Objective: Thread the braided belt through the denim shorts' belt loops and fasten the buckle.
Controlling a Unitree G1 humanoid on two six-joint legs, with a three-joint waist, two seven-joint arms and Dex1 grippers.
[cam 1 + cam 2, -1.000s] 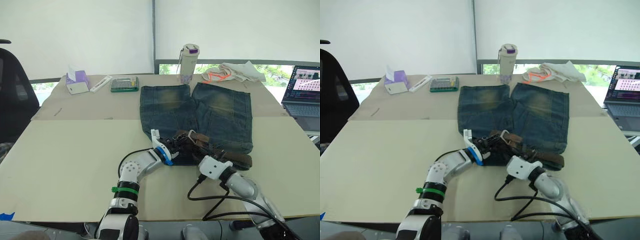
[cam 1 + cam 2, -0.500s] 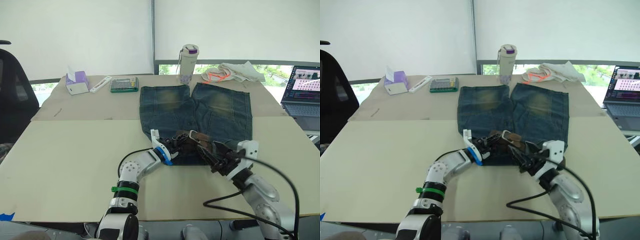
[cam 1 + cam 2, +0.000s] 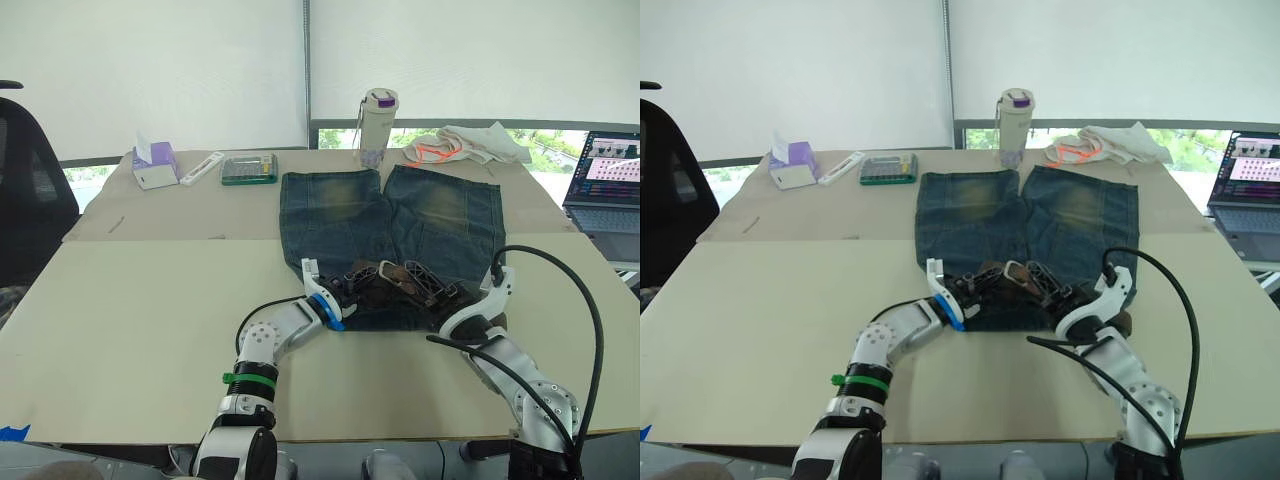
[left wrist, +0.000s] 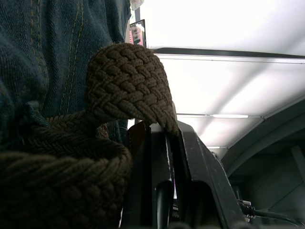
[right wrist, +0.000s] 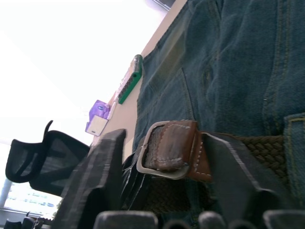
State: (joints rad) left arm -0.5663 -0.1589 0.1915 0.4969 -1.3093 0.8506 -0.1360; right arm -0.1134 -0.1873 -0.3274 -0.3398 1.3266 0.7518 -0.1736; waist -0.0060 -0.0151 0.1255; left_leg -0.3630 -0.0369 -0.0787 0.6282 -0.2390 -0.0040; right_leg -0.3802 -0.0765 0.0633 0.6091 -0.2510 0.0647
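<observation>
The shorts [image 3: 392,235] are laid flat on the table [image 3: 130,300], waistband nearest the robot, legs pointing toward the window. The belt [image 3: 400,282] is bunched along the waistband, between the two grippers. The left gripper [image 3: 350,290] is closed on a fold of the belt, which is seen pinched between its fingers [image 4: 190,157] in the left wrist view. The right gripper [image 3: 425,285] is spread wide, its fingers [image 5: 95,176] set on either side of the buckle [image 5: 164,152] without touching it; the buckle and its brown leather end stand up off the denim. A bottle [image 3: 377,125] stands beyond the shorts.
</observation>
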